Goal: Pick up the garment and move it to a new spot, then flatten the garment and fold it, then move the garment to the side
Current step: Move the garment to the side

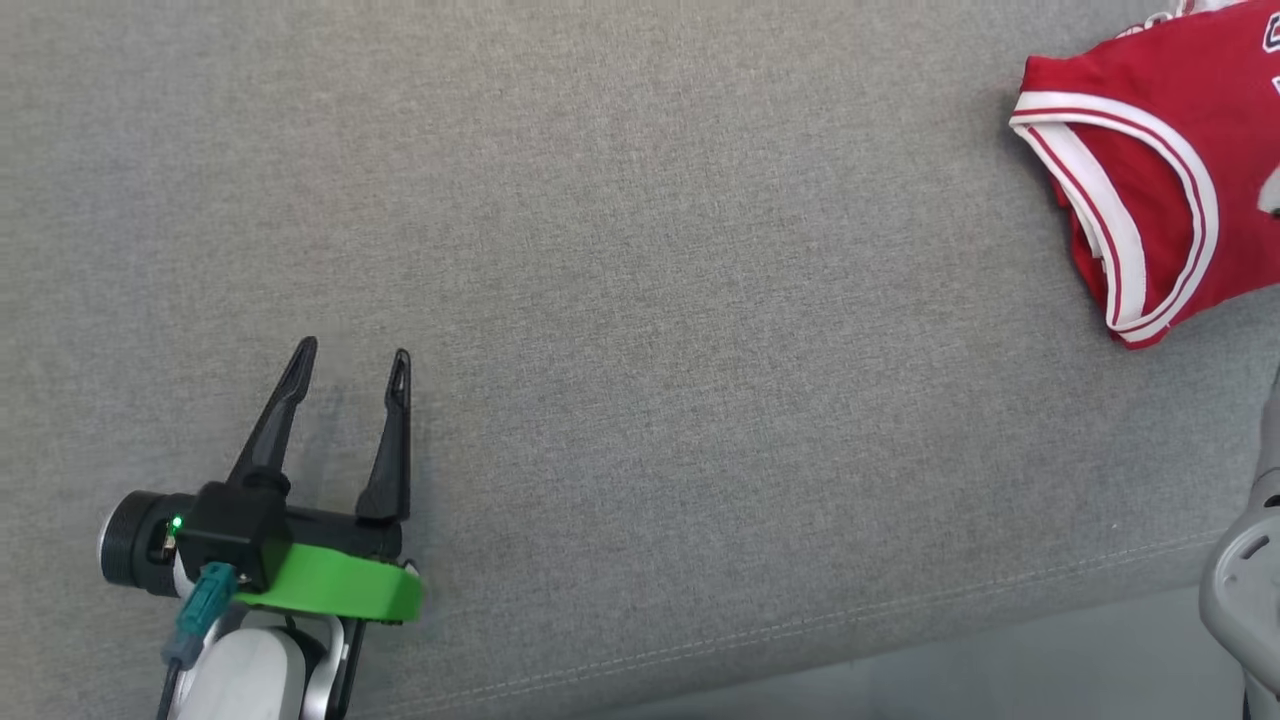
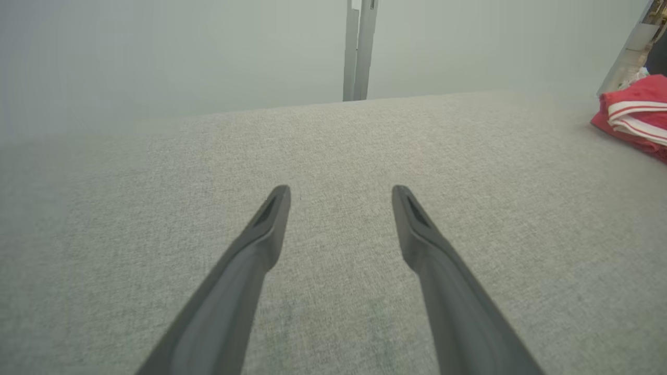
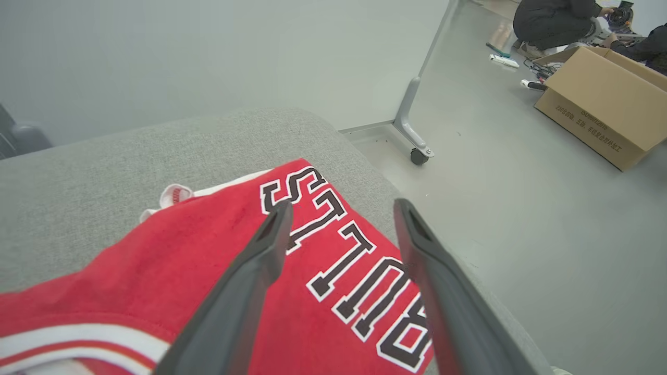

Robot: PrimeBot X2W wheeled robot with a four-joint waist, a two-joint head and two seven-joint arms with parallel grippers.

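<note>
A red jersey [image 1: 1160, 170] with white trim lies folded at the far right of a grey cushioned surface [image 1: 640, 300]. In the left wrist view the jersey [image 2: 635, 114] sits at the right edge. My left gripper [image 1: 350, 365] is open at the lower left, well away from the garment, with bare fabric between its fingers; the same open gripper [image 2: 338, 195] hovers over grey cloth. My right gripper [image 3: 341, 208] is open just above the jersey [image 3: 208, 271], over its black lettering, holding nothing. A pale part of my right arm [image 1: 1245, 590] shows at the lower right.
The cushion's front edge [image 1: 800, 640] runs along the bottom, with floor beyond. The right wrist view shows the cushion's rounded end, a wheeled metal leg [image 3: 414, 140], a cardboard box [image 3: 604, 104] and a crouching person [image 3: 552, 23] on the floor.
</note>
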